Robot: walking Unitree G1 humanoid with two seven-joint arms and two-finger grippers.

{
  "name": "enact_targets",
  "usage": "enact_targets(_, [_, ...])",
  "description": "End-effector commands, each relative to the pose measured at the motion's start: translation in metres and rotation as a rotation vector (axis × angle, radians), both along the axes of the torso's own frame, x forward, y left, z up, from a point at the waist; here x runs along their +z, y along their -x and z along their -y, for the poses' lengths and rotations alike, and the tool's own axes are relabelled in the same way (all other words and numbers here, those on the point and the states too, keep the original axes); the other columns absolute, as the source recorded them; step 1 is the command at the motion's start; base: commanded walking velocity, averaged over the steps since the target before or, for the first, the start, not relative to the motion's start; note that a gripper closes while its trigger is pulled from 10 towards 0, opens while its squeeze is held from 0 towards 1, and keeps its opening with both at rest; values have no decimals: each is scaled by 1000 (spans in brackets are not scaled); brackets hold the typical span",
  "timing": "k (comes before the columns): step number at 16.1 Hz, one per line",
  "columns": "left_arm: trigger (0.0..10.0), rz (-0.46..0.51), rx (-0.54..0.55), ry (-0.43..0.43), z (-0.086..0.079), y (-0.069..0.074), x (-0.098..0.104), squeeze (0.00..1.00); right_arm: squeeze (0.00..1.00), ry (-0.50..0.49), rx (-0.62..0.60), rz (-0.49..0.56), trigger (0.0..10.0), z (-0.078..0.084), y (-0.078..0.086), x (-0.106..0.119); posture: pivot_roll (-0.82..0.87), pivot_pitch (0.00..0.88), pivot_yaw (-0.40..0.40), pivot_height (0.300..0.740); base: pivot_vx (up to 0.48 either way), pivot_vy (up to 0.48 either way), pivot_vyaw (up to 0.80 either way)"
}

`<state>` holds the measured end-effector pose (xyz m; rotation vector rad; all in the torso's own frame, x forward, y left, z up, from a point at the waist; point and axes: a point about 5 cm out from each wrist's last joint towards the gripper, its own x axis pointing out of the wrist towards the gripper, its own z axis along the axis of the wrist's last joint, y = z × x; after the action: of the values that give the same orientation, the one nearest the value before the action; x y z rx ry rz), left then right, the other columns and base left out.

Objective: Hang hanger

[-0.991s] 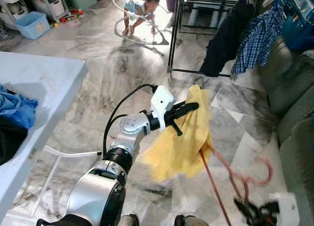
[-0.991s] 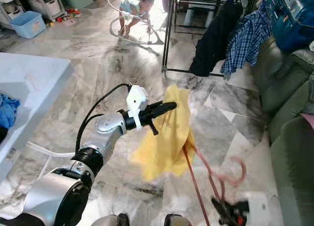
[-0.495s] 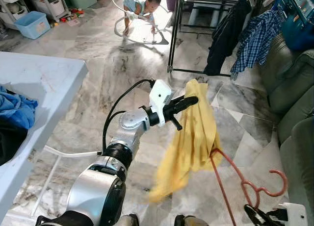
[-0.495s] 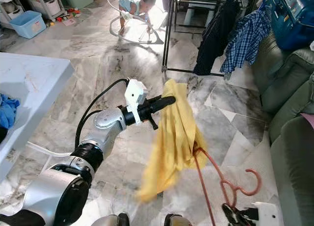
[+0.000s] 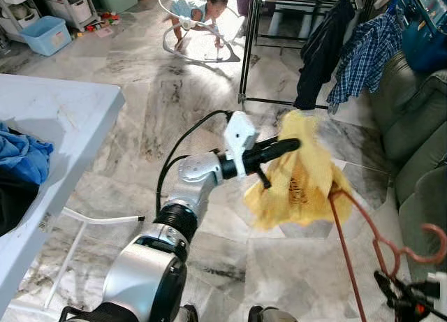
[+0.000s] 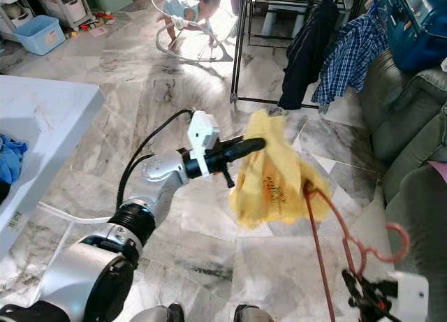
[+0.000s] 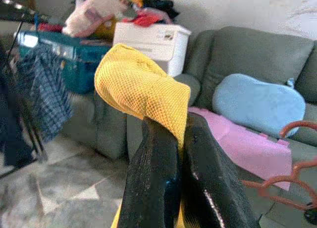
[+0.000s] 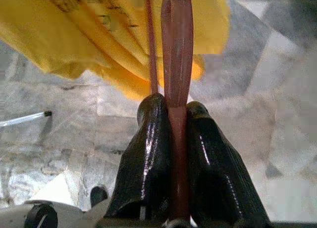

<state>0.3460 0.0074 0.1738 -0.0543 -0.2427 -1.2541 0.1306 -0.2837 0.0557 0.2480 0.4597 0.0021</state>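
Two grippers share one load above a marble floor (image 5: 140,112). The left gripper (image 5: 290,147), at the end of the silver left arm (image 5: 195,179) stretched forward at mid-scene, has its two black fingers (image 7: 153,183) pressed together on a fold of a yellow mesh cloth (image 5: 300,179); the cloth rises over the fingertips in the left wrist view and hangs bunched just beyond and below them in the head views. The right gripper (image 6: 363,290), low near the right edge of the head views, has its fingers (image 8: 148,159) clamped on the reddish-brown hanger (image 5: 360,228), whose bar runs straight out between them. From that grip the hanger slants up and away from the robot, its far end buried in the lower right part of the cloth, while its curved hook (image 5: 433,242) stands close above the right gripper. The hanger thus lies to the right of and below the left gripper, joined to it only through the cloth.

Beyond the cloth stands a dark clothes rack (image 5: 251,42) bearing a black garment (image 5: 318,49) and a blue plaid shirt (image 5: 360,56). A grey-green sofa (image 5: 412,119) lines the right edge of the floor. A white table (image 5: 63,112) at the left carries blue fabric (image 5: 24,154) near its left edge. A small child (image 5: 199,11) crouches on the floor at the far end, near a light-blue bin (image 5: 45,34).
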Motion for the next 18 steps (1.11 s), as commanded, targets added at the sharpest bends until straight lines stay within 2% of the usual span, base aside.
enact_targets(1, [10000, 72, -33, 13, 2, 3, 8, 0, 0, 14, 37, -21, 10000, -3, 2, 1, -113, 160, -16, 740, 0, 0, 0])
enact_targets(5, [10000, 107, -66, -10, 5, 5, 11, 0, 0, 39, 244, 17, 10000, -23, -5, 17, -111, 164, -14, 740, 0, 0, 0])
enact_targets(8, [10000, 160, -104, -53, 3, 6, 13, 0, 0, 85, 373, 5, 10000, -30, -5, 25, -107, 166, -10, 740, 0, 0, 0])
enact_targets(10, [10000, 159, -131, -76, 1, 6, 13, 0, 0, 98, 449, -13, 10000, -31, -1, 29, -105, 166, -8, 740, 0, 0, 0])
enact_targets(13, [10000, 204, -254, -165, -4, 12, 7, 0, 0, 131, 591, -56, 10000, -26, 4, 38, -99, 164, -12, 740, 0, 0, 0])
enact_targets(15, [10000, 237, -327, -225, -8, 14, 6, 0, 0, 169, 642, -77, 10000, -17, 4, 46, -95, 164, -14, 740, 0, 0, 0])
enact_targets(18, [10000, 260, -358, -272, -12, 13, 6, 0, 0, 187, 658, -82, 10000, -9, 4, 54, -90, 163, -12, 740, 0, 0, 0])
